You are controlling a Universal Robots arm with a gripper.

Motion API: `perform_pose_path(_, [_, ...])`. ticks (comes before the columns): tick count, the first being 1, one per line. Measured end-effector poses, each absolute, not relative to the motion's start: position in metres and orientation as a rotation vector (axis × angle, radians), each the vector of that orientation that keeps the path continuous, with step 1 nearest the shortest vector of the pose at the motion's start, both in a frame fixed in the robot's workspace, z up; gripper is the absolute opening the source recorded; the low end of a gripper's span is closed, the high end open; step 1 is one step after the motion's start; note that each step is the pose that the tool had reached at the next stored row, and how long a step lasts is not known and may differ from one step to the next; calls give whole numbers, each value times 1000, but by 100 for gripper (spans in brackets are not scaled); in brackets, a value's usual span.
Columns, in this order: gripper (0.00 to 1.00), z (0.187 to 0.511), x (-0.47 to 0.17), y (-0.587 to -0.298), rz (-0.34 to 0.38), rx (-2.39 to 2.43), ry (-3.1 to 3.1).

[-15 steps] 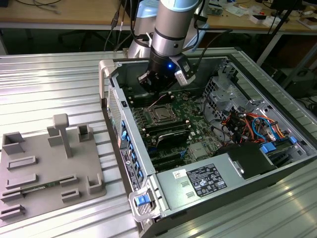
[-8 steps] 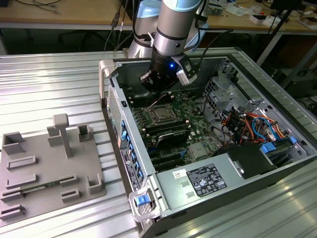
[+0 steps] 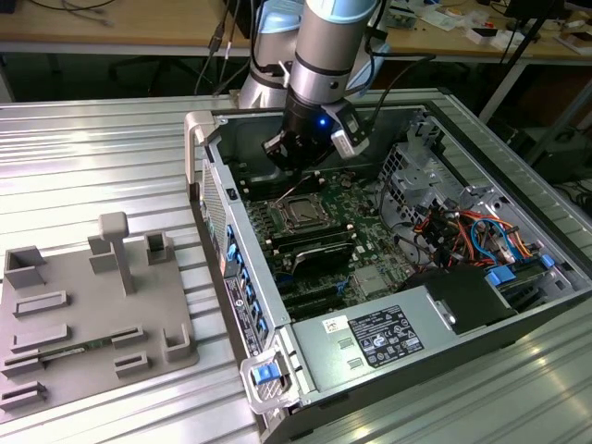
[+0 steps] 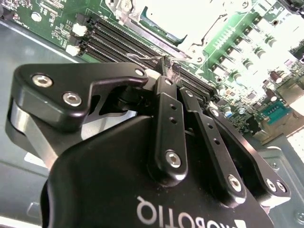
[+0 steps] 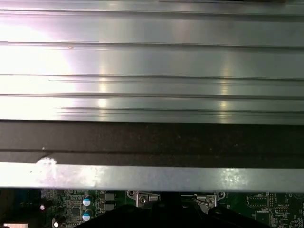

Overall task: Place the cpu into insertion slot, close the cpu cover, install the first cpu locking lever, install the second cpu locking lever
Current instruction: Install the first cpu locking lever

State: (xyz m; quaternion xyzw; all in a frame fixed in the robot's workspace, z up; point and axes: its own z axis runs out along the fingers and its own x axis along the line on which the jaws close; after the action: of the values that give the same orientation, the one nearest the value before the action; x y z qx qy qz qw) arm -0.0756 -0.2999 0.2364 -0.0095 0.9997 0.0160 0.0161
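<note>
1. One robot arm (image 3: 324,37) reaching down into an open computer case (image 3: 211,176) that lies on its side on a ribbed metal counter (image 3: 92,157). Pincer (image 3: 310,171) hanging just above the green circuit board (image 3: 370,231), beside the insertion slot (image 3: 301,213).
2. In the second wrist view, pincer (image 4: 170,66) narrow, fingers (image 4: 166,109) drawn close together with almost no gap at the tips. A thin wire locking lever (image 4: 153,58) right at those tips. Cannot tell whether the wire is nipped between them or only touched.
3. Probably held this low and this narrow because the lever is slender and stands raised at a slant from the socket's rim, next to the long black memory slots (image 4: 109,40).
4. Cpu cover (image 3: 285,205) apparently lying flat over the slot, a silvery frame round a darker centre. Judged from that, the chip already seated beneath it.
5. Hard to make out: the cpu itself. Socket area (image 4: 185,19) washed out by glare in the second wrist view, so chip and frame blend together.
6. In the first wrist view, a case wall (image 5: 152,175) and the ribbed counter (image 5: 152,61), with a cut-off strip of board below them.
7. Well apart on the exterior view's left, a grey moulded parts holder (image 3: 55,342).
</note>
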Motion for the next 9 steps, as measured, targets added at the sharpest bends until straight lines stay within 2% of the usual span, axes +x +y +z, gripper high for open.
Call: perform_pose_path(9, [11, 230, -65, -299, 50, -30, 3109])
